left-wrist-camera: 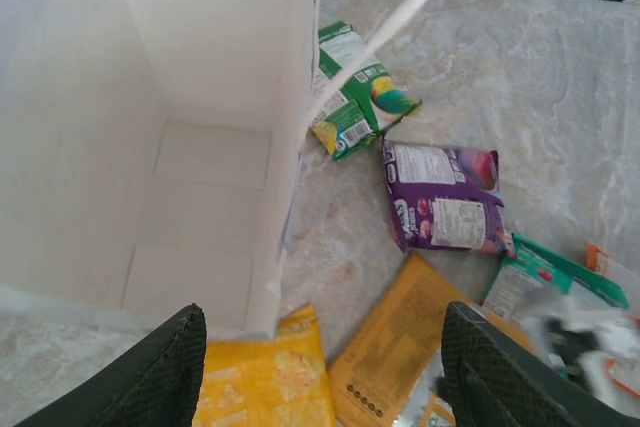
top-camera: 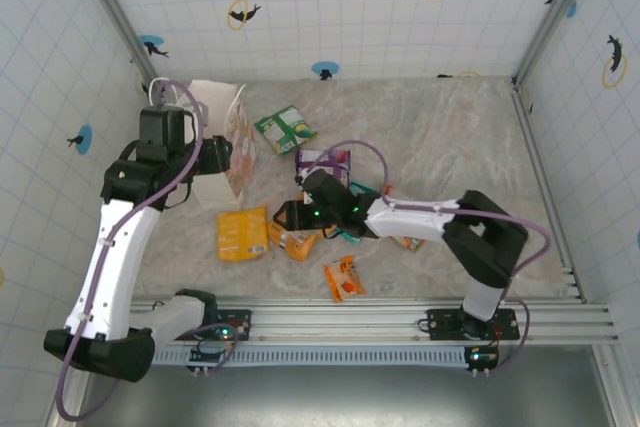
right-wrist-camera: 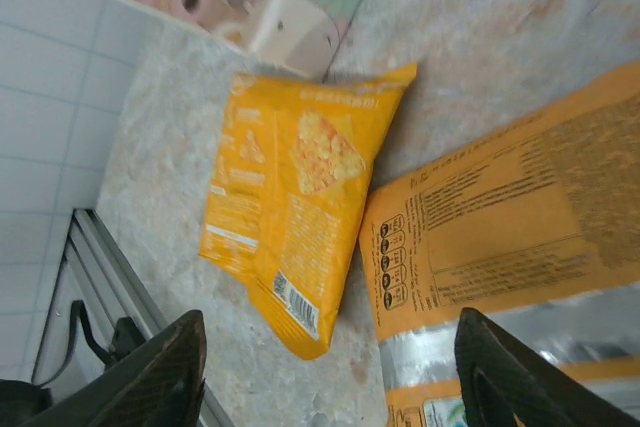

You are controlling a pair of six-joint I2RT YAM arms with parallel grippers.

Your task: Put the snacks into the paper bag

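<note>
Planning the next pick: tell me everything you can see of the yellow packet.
The yellow packet is a flat, crinkly foil pouch, printed with a snack picture, small text and a barcode near one corner. It lies flat on the marbled table, close to the paper bag, one side meeting the orange packet. Nothing grips it.

No readable wording, just blurred print panels on the yellow packet [right-wrist-camera: 290,207], orange packet [right-wrist-camera: 500,217], purple packet [left-wrist-camera: 440,197].
</note>
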